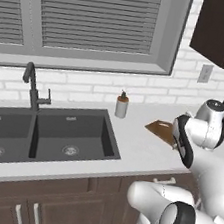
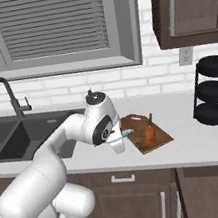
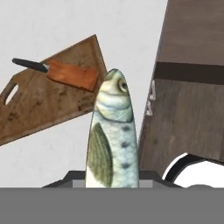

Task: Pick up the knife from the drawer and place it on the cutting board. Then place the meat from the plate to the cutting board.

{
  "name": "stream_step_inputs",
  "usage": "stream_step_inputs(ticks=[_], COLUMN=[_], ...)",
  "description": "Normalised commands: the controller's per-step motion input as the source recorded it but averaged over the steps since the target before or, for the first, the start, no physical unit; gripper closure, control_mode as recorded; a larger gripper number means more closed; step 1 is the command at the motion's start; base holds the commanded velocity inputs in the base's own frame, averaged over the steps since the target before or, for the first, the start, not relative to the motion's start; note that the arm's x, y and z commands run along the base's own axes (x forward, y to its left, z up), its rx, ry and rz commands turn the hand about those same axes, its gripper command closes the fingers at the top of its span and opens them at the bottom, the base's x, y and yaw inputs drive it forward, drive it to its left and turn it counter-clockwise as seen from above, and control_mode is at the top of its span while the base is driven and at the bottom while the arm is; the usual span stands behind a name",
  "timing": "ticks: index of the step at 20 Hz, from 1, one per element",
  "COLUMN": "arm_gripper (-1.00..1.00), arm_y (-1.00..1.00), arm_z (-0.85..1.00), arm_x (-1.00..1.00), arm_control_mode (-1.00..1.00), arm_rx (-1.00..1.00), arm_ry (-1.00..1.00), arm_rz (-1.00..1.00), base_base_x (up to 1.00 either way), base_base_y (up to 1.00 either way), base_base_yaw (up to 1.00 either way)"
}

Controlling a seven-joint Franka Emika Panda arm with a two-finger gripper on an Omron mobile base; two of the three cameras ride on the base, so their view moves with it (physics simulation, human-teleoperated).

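Observation:
My gripper (image 3: 111,177) is shut on the meat, a pale blue-green fish (image 3: 111,131) that sticks out past the fingers. The gripper (image 2: 119,142) hangs over the counter's front edge, just left of the cutting board (image 2: 159,135), with the fish's tip (image 2: 128,133) pointing at the board. The knife (image 2: 150,133) lies on the board, orange-red part towards me. In the hand view the board (image 3: 48,105) is at the upper left with the knife (image 3: 70,74) across its far end. The drawer below the counter looks open. The plate is out of view.
A dark double sink (image 1: 45,132) with a black faucet (image 1: 34,85) takes up the left of the counter, with a soap dispenser (image 1: 121,105) behind it. A black three-tier rack (image 2: 213,90) stands at the right under a dark wall cabinet (image 2: 187,6).

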Motion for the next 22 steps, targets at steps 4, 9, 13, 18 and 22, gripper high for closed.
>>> stream_step_inputs(ticks=[4,9,13,18,22], arm_gripper=[1.00,1.00,1.00,1.00,1.00], arm_y=[-0.03,-0.11,-0.21,-0.30,-0.09], arm_z=[-0.06,-0.24,-0.06,-0.02,-0.67], arm_x=[0.23,0.96,0.99,0.80,0.46], arm_control_mode=[-1.00,-1.00,-1.00,-1.00,-1.00], arm_rx=[0.04,0.06,0.00,0.00,0.00], arm_ry=[0.00,0.12,0.17,0.16,0.02], arm_rz=[0.07,0.14,0.19,0.19,0.11], base_base_x=[0.11,0.00,0.00,0.00,0.00], base_base_y=[-0.10,0.00,0.00,0.00,0.00], base_base_yaw=[0.06,0.00,0.00,0.00,0.00])
